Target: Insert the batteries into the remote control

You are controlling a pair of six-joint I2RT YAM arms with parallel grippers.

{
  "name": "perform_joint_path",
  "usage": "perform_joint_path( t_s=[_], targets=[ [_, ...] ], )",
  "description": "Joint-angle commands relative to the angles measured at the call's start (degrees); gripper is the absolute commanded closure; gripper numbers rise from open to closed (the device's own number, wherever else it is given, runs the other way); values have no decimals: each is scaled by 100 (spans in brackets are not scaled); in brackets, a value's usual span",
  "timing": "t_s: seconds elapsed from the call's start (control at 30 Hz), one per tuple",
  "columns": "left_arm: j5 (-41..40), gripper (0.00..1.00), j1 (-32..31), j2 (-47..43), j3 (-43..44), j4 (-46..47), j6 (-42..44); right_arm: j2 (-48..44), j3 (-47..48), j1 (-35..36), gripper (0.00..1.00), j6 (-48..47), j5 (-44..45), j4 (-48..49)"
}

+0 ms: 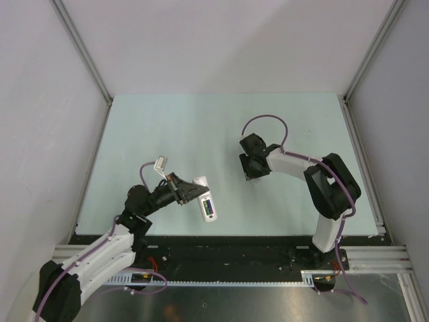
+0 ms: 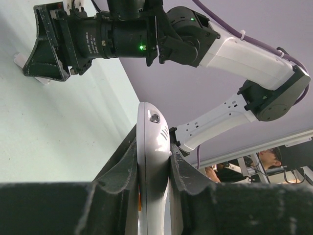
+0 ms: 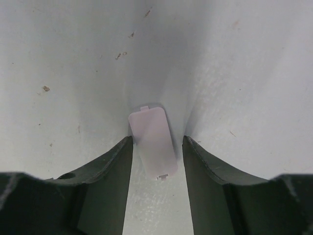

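Observation:
My left gripper point(image 1: 193, 192) is shut on the white remote control point(image 1: 206, 202) and holds it above the table's near left part. The remote's back faces up; the dark purple-blue and green batteries point(image 1: 210, 208) show in its recess. In the left wrist view the remote point(image 2: 152, 147) stands edge-on, clamped between both fingers of that gripper point(image 2: 153, 164). My right gripper point(image 1: 252, 170) points down at the table's middle. It is open in the right wrist view point(image 3: 156, 143), its fingers on either side of a small white battery cover point(image 3: 152, 142) lying flat on the table.
The pale green table point(image 1: 201, 127) is enclosed by grey walls with aluminium posts point(image 1: 87, 60) at the back corners. A black rail point(image 1: 228, 251) runs along the near edge. The right arm point(image 2: 230, 49) shows across the left wrist view.

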Motion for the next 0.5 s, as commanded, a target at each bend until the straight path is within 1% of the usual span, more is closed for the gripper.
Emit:
perform_joint_path(
  t_s=[0.0, 0.23, 0.27, 0.33, 0.47],
  targets=[
    [138, 100, 40, 14, 263, 218, 89, 193, 143, 111, 51, -109, 207, -118],
    [147, 100, 40, 66, 272, 210, 115, 289, 143, 165, 59, -12, 208, -197],
    [147, 100, 49, 67, 272, 210, 115, 307, 143, 165, 64, 23, 190, -197],
    [147, 100, 49, 75, 281, 210, 124, 316, 135, 165, 69, 76, 120, -197],
    [147, 100, 49, 102, 289, 210, 133, 281, 143, 156, 72, 330, 15, -171]
  ],
)
